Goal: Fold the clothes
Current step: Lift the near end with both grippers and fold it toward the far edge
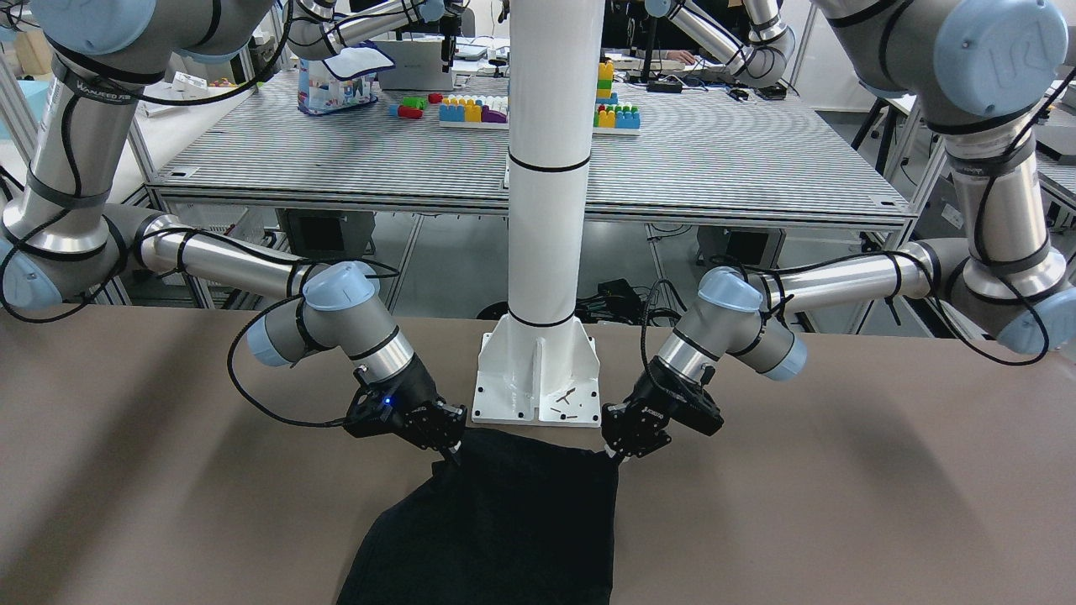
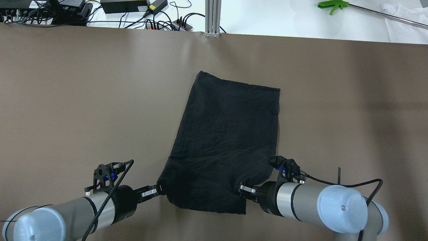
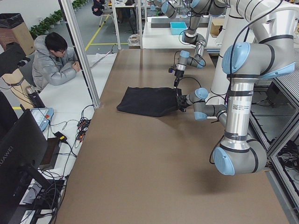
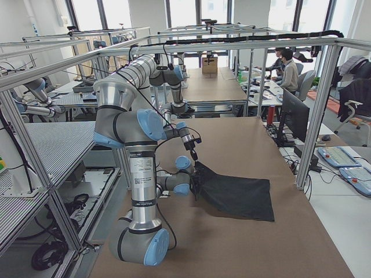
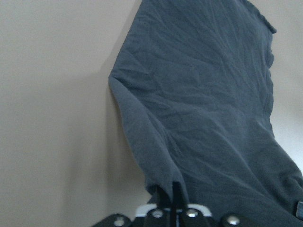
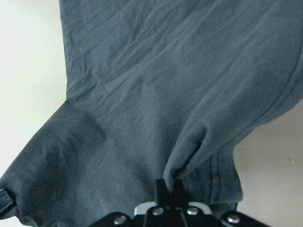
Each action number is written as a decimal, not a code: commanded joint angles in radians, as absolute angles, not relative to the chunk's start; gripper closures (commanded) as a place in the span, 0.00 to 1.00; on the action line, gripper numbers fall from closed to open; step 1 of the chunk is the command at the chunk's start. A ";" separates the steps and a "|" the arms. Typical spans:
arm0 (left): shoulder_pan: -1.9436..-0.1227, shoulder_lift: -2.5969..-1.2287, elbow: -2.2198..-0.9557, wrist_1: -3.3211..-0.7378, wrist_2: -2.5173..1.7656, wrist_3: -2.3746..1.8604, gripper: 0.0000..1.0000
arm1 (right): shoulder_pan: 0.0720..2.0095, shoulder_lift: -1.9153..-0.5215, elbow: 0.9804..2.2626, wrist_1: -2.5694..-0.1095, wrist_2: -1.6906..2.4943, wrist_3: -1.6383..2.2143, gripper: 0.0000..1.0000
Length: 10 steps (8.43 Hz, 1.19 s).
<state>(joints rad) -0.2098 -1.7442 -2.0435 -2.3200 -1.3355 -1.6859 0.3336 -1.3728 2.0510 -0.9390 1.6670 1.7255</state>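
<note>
Pinching the clothes (image 2: 227, 140) at the two near corners with the left gripper (image 2: 156, 190) and right gripper (image 2: 243, 189), both clamped on fabric. Lying mostly flat mid-counter (image 2: 83, 100). Seemingly just starting: no fold showing yet.

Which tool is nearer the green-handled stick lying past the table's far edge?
Right. The right tool grips the black garment at its near edge, on the side where the green-handled stick lies; the left tool grips that edge's other corner, farther away.
</note>
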 commanded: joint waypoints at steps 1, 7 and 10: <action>-0.181 -1.736 -2.123 -2.321 -1.328 -1.680 1.00 | 0.319 -1.405 2.092 -0.940 1.698 1.733 1.00; -0.478 -2.041 -1.939 -2.152 -1.474 -1.670 1.00 | 0.581 -1.295 1.952 -1.028 1.712 1.687 1.00; -0.598 -2.165 -1.780 -2.152 -1.555 -1.677 1.00 | 0.633 -1.259 1.880 -1.026 1.701 1.686 1.00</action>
